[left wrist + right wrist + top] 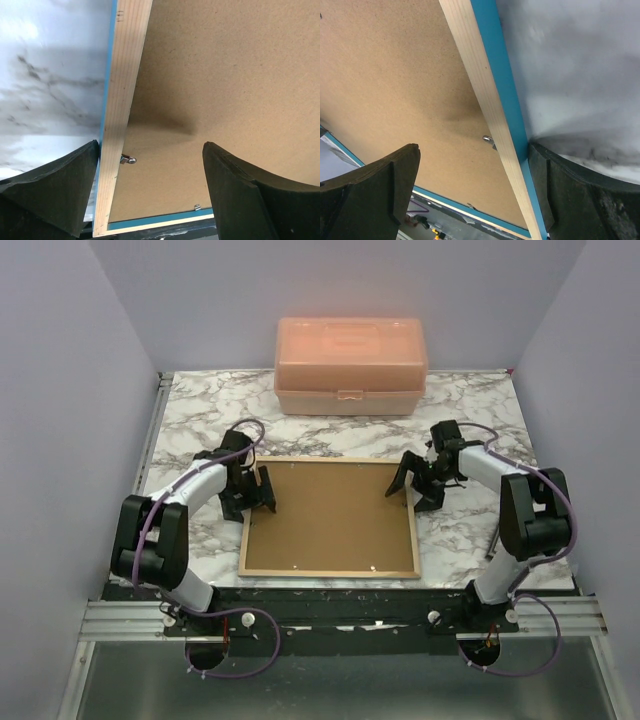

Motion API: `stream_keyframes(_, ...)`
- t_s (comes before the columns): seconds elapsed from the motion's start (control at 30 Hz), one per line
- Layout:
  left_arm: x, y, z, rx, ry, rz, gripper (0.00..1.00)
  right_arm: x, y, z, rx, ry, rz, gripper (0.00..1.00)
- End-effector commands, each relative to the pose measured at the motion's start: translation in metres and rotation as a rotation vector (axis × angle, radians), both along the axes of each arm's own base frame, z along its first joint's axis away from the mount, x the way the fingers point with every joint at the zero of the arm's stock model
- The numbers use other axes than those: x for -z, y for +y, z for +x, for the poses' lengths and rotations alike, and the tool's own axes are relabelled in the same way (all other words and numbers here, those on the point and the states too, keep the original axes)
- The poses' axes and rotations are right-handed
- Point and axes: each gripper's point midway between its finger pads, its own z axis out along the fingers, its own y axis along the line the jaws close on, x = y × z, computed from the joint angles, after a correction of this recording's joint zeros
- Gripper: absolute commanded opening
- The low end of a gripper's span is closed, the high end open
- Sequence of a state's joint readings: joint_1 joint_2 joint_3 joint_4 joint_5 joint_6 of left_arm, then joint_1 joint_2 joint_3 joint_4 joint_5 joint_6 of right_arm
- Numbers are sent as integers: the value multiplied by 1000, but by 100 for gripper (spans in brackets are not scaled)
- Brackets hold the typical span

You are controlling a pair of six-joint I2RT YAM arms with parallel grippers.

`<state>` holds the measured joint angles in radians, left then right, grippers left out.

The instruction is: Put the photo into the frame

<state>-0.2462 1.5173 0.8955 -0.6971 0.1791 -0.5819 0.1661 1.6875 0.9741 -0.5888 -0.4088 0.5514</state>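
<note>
L gripper (pixel 252 492) and R gripper (pixel 417 485), jaws spread, straddle opp. rims of the frame (pixel 330 573), backing board (pixel 330 515) up, on marble table (pixel 470 410).

White-and-grey marbled table (pixel 470 410), translucent peach plastic box (pixel 350 365) with closed lid at its far edge (front latch facing the camera), brown backing board (pixel 330 518) lying flat mid-table, plain grey walls (pixel 60 390) around.
</note>
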Motion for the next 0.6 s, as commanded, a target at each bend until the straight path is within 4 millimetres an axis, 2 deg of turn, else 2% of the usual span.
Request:
stream_keyframes(0.0,-33,-24,50,36,-106,-145,83,1,31,38,-29,-40,94,97)
stream_keyframes(0.13,-35,-15,66,23,-111,-127,83,-11,41,70,-4,-74,129,97)
stream_keyframes(0.23,-34,-4,68,0,-108,-92,83,-13,35,76,6,-87,87,97)
stream_keyframes(0.37,-41,18,64,-25,-134,-4,85,-7,17,61,8,-82,-11,99)
stream_keyframes(0.57,-74,44,51,-52,-243,112,93,-8,-6,26,21,-81,-110,100)
